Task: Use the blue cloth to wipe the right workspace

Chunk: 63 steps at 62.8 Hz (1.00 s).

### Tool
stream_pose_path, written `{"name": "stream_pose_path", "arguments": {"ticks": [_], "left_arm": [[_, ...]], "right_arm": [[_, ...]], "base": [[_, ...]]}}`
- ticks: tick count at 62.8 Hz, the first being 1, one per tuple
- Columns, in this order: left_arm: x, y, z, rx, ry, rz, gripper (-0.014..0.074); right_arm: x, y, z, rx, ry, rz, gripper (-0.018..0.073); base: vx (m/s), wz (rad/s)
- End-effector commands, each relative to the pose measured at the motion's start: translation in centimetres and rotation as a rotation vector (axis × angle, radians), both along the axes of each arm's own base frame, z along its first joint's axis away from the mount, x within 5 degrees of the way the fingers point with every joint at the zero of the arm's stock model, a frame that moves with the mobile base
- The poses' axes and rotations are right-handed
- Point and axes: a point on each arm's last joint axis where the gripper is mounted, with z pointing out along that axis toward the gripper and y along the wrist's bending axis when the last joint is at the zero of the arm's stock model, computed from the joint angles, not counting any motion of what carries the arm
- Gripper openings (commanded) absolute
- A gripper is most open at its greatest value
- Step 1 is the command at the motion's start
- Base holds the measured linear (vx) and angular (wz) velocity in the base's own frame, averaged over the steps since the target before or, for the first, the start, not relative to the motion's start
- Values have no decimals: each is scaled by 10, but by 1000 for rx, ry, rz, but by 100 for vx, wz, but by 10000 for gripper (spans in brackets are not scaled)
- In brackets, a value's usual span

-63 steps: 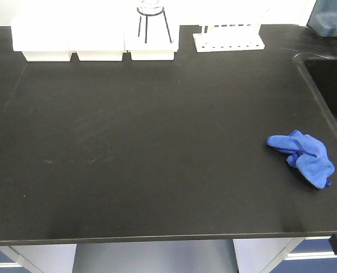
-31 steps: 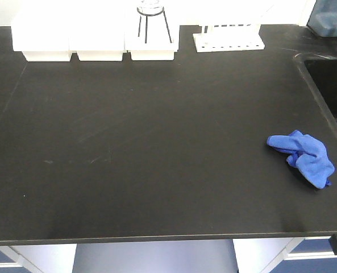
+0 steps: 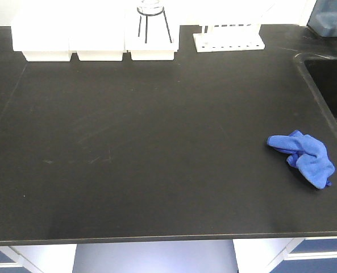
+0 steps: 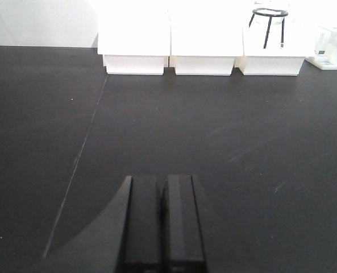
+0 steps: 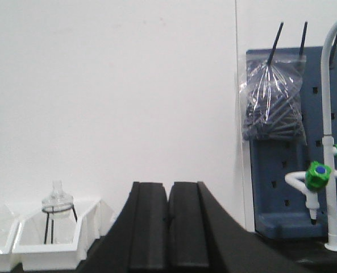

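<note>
The blue cloth [image 3: 303, 157] lies crumpled on the black benchtop [image 3: 157, 142], close to its right edge and just beside the raised rim of the sink [image 3: 327, 85], towards the front of the bench. We see it loose on the surface, with nothing resting on it.

Neither gripper is near it in the front view. The left gripper [image 4: 163, 187] is held level above the front left corner of the same benchtop, its fingers pressed together on nothing and pointing towards the row of white bins [image 4: 205, 48] at the back. The right gripper [image 5: 169, 193] is lifted off the surface, its fingers likewise together and empty. It faces the white wall [image 5: 100, 85], with a blue pegboard [image 5: 270, 199] and a white faucet [image 5: 327, 142] to its right.

We find the cloth only in the front view, so we cannot tell how it lies relative to either gripper.

At the back of the bench, a glass flask [image 3: 150, 8] stands on a wire tripod, beside a white rack [image 3: 228, 40].
</note>
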Motion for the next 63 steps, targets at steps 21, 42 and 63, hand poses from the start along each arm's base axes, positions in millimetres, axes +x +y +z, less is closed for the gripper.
{"name": "stream_pose_path", "arguments": {"ticks": [21, 42, 63], "left_arm": [[1, -1, -2, -9, -64, -17, -6], [1, -1, -2, -9, -64, -17, -6], [1, -1, -2, -9, -64, -17, -6]], "right_arm": [[52, 6, 107, -133, 664, 44, -8], [92, 7, 91, -163, 953, 60, 31], [99, 0, 78, -254, 1089, 12, 473]], "base": [[0, 0], [0, 0], [0, 0]]}}
